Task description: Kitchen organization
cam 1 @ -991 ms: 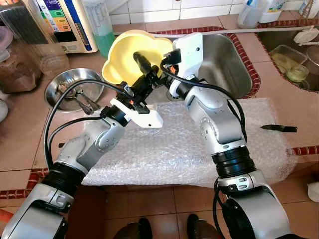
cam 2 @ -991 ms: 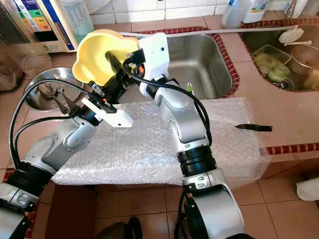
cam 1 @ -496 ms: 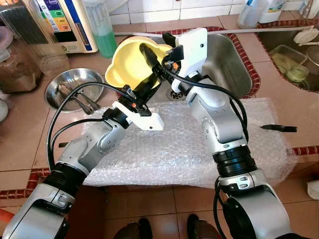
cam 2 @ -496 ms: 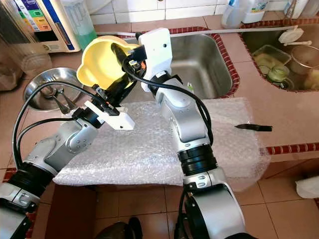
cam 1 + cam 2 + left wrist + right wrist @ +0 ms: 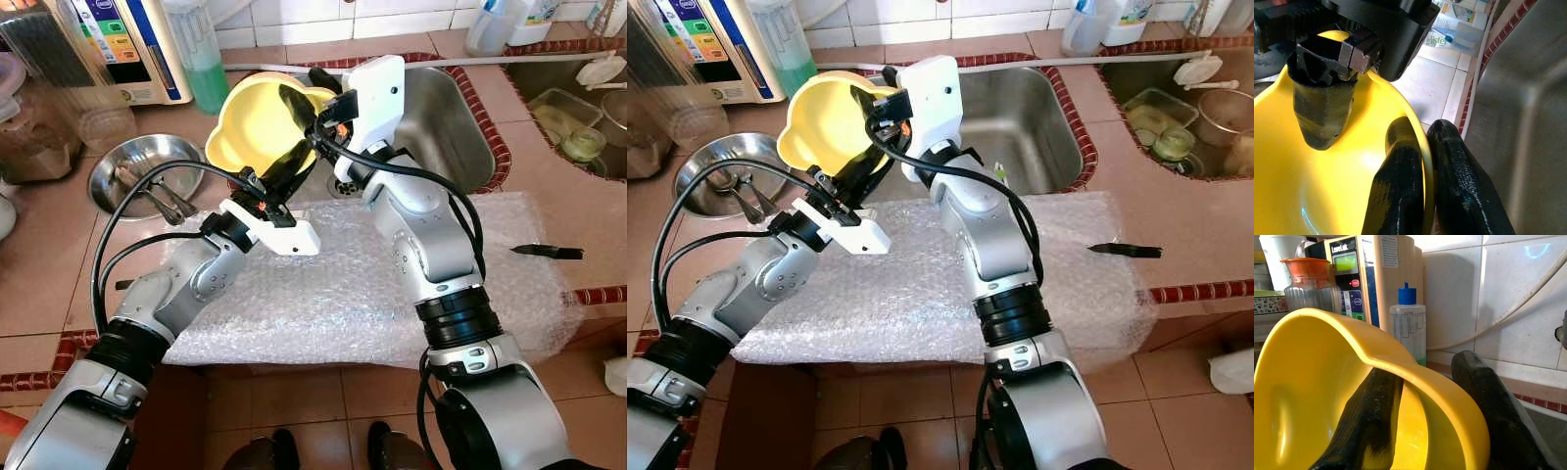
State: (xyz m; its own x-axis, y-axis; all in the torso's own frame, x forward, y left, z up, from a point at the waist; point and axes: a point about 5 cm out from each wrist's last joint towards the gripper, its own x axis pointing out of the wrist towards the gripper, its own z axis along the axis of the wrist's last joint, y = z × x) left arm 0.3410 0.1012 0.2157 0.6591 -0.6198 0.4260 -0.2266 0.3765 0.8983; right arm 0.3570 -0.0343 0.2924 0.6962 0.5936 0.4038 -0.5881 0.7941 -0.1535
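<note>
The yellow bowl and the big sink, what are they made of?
The yellow bowl, held at its rim by the left gripper and right gripper, looks like smooth, glossy plastic: solid colour, soft highlights. The sink looks like brushed stainless steel: grey, dull metallic sheen.

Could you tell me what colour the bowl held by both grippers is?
The bowl is plain yellow, clearest in the right wrist view.
</note>
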